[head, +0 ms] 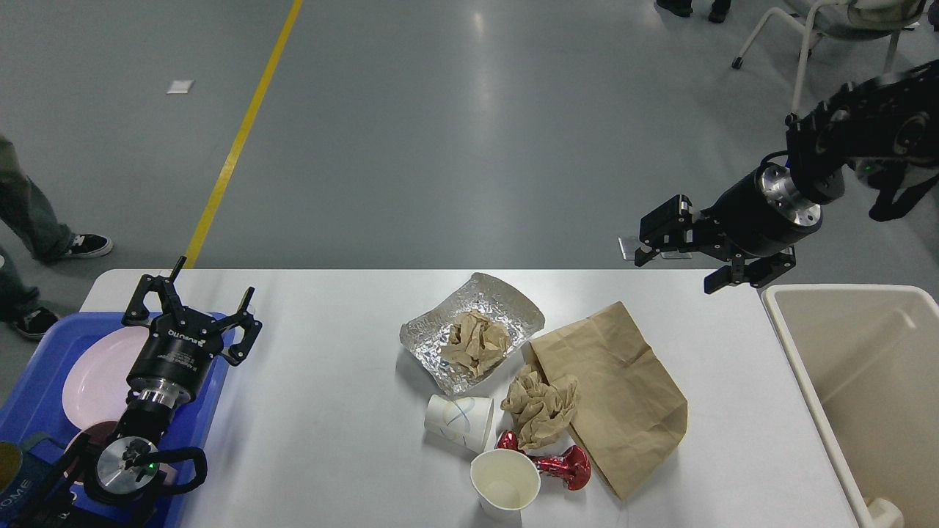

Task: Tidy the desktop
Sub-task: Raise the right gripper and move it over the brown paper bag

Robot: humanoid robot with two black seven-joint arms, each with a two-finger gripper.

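The white desktop (330, 411) holds a pile of rubbish at its middle. A foil tray (506, 301) holds crumpled brown paper (473, 341). A flat brown paper bag (623, 396) lies to its right. A crumpled paper wad (539, 407), a paper cup on its side (458, 422), an upright empty paper cup (505, 480) and a red foil wrapper (561, 466) lie near the front. My left gripper (189, 297) is open and empty over the table's left edge. My right gripper (671, 271) is open and empty, raised above the far right corner.
A blue tray (29, 396) with a pink plate (95, 374) sits off the table's left end, under my left arm. A beige bin (866, 381) stands at the right end. A chair (807, 29) and a person's legs (29, 220) are on the floor beyond.
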